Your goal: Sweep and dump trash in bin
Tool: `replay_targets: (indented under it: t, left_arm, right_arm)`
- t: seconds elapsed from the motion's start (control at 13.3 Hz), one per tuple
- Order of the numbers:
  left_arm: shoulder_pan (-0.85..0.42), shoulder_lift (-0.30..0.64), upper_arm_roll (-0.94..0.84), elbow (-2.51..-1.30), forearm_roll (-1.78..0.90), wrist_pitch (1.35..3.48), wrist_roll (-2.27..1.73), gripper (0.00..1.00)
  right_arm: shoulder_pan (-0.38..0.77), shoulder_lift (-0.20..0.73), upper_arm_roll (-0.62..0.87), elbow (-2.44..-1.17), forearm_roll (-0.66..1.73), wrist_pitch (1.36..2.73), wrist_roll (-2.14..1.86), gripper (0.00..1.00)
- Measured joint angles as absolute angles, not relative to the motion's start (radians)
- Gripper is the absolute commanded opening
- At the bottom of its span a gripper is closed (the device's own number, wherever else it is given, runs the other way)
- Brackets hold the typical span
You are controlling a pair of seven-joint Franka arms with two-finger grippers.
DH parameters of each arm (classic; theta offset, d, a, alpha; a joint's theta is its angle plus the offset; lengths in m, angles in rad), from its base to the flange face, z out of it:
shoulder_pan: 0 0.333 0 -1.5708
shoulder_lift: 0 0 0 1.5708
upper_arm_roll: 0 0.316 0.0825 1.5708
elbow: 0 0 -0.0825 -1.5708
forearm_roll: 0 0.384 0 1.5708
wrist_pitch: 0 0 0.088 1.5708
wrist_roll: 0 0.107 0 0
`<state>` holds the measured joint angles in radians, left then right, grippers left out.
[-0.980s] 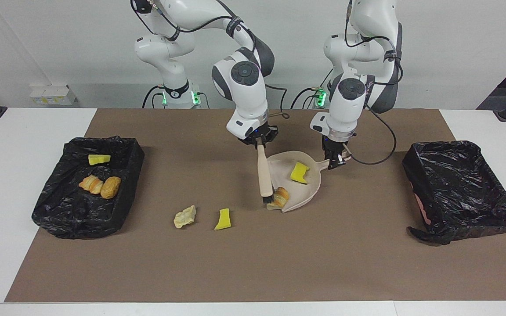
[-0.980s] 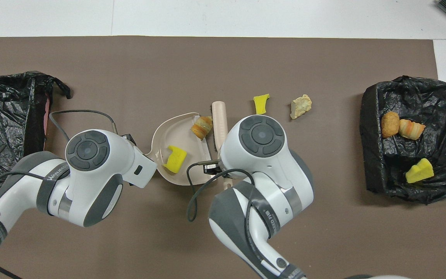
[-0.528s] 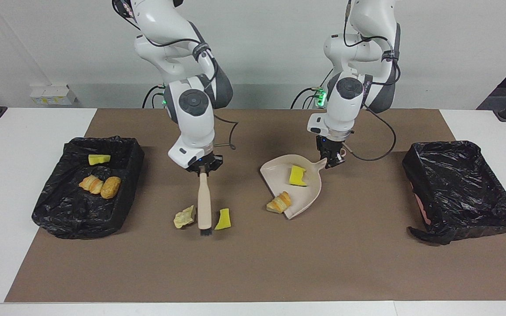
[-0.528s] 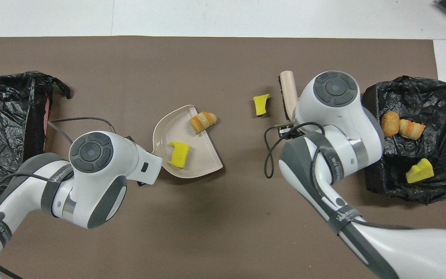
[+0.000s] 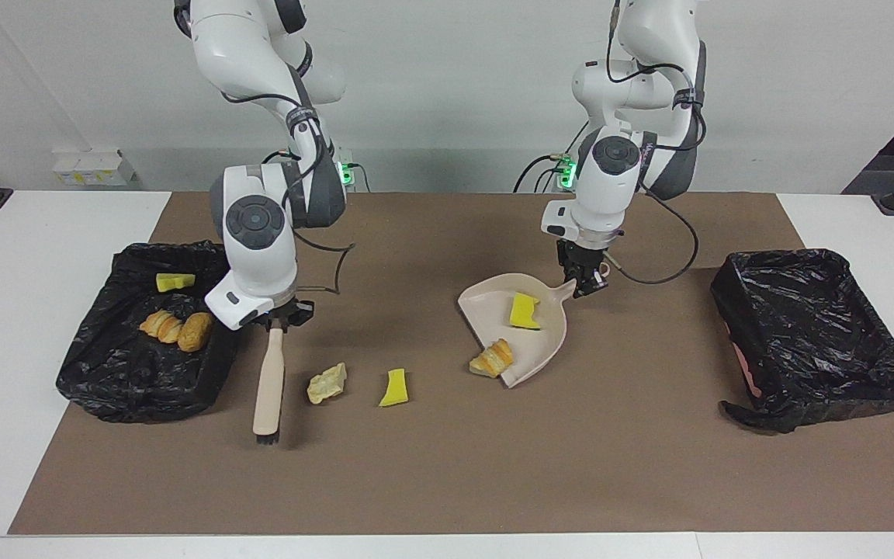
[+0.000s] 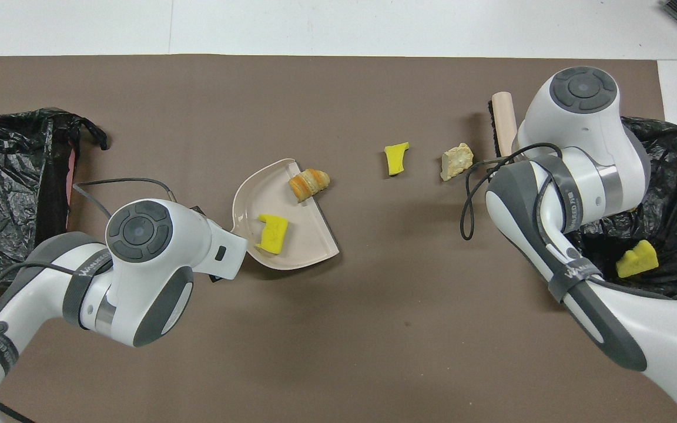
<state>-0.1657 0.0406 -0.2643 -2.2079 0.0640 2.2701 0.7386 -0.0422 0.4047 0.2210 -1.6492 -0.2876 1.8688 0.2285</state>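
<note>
Nearest the robots you have the left gripper (image 5: 587, 289), its fingers clamped on the handle tip of the beige dustpan (image 5: 493, 307), near the middle of the brown mat (image 5: 447, 466). The pan's open lip points away from the robots and toward the right arm's end. Inside it lies a yellow sponge piece (image 5: 524, 310); an orange-brown bread lump (image 5: 493, 358) sits right across the lip, half on the pan.

At the right arm's end, the right gripper (image 5: 276, 320) hangs just beside the black-lined bin (image 5: 105, 380), fingers pinched on the top of the wooden brush (image 5: 269, 384). The brush hangs nearly level, bristles down at the mat, close to that bin's wall, so you have little room on that side. In that bin you can see a yellow sponge wedge (image 5: 175, 281) and two bread-like lumps (image 5: 178, 329).

Farther from the robots than the pan's handle, two scraps lie loose on the mat between brush and pan: a pale beige crumbly chunk (image 5: 327, 383) just beside the brush, then a yellow sponge strip (image 5: 394, 388). They are apart from each other, with open mat between the strip and the pan's lip.

At the left arm's end stands a second black-lined bin (image 5: 812, 334), well apart from the pan, with bare mat between. Farthest out, a broad band of bare mat runs to the mat's edge, then a narrow strip of white table (image 5: 447, 546).
</note>
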Motion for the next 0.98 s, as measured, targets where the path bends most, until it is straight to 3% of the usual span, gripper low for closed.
replay_targets:
  t: [0.3,0.98]
  left_arm:
    - [-0.166,0.041,-0.264,-2.208,0.064,2.270,0.736,0.00]
    - [-0.166,0.041,-0.261,-2.208,0.062,2.270,0.734,0.00]
  right_arm:
    - [0.037,0.456,0.241,-1.649,-0.246,1.880,0.229,0.00]
    - [0.332,0.460,0.245,-1.647,-0.006,1.921,0.313,0.00]
